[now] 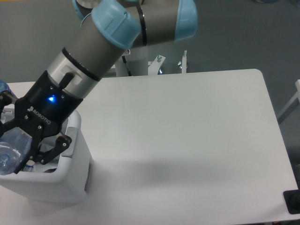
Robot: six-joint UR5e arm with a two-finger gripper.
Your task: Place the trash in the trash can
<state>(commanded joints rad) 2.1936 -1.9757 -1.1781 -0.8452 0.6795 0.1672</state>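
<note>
From my seat I count one arm (pixel 117 42), carrying one end effector (pixel 18 147), with one blue light (pixel 51 99) lit on its body. I count one clear bottle (pixel 11 149) between its fingers. One trash can (pixel 61 176) sits on one table (pixel 187 140). At the far left edge I see one blue-patterned object (pixel 3 87), only partly showing, and I cannot tell what it is. One dark object (pixel 292 201) sits at the table's lower right corner.
</note>
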